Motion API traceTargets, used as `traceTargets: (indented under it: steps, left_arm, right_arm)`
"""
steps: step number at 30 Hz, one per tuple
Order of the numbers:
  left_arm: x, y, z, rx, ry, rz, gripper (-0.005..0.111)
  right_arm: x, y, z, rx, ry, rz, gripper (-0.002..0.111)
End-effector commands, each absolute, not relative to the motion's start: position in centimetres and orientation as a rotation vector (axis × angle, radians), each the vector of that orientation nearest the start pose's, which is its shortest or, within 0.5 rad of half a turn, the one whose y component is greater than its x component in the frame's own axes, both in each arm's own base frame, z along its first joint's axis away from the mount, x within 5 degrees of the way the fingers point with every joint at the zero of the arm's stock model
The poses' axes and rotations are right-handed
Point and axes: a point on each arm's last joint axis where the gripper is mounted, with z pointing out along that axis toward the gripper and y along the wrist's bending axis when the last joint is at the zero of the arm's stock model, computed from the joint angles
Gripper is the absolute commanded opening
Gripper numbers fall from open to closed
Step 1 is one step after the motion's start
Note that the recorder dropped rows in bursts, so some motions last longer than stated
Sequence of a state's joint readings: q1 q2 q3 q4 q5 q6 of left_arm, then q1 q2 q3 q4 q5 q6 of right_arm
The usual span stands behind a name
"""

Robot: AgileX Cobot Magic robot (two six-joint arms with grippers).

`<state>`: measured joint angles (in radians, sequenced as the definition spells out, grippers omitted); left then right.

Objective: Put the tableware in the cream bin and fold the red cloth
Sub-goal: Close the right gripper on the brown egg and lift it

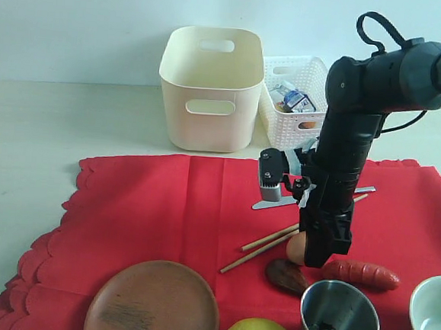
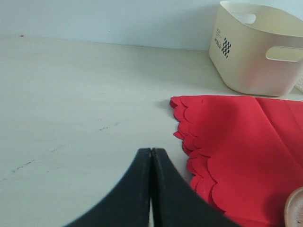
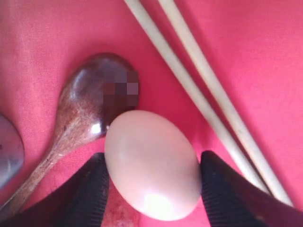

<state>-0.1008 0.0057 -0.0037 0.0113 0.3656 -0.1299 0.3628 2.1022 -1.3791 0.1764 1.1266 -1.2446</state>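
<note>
Straddling egg [image 3: 147, 142]; right gripper [image 3: 154, 163] half-open, gripping; left gripper [image 2: 151, 153] clenched, empty

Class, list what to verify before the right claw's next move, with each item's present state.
1. Right claw straddles the egg: ok.
2. Pads pressing the egg: ok.
3. Target is tableware: not ok, an egg.
4. Spoon apart from egg: not ok, they appear to touch.
5. Cream bin mouth unobstructed: ok.
6. Left claw shut, beside the red cloth: ok.
</note>
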Motion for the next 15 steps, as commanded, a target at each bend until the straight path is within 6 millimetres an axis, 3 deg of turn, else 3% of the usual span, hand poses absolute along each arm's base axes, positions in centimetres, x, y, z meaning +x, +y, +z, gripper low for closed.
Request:
traceTargets:
  steps: [1, 15]
  left_arm:
    - [5.3, -0.5, 18.1, -0.023, 1.844, -0.148, 0.000]
    - [5.3, -0.5, 18.1, -0.023, 1.844, -0.148, 0.000]
  right_arm:
    - [34.3, 14.8, 13.5, -2.219, 2.323, 0.354, 0.000]
    - [34.0, 14.6, 18.6, -2.108, 2.242, 0.240, 0.000]
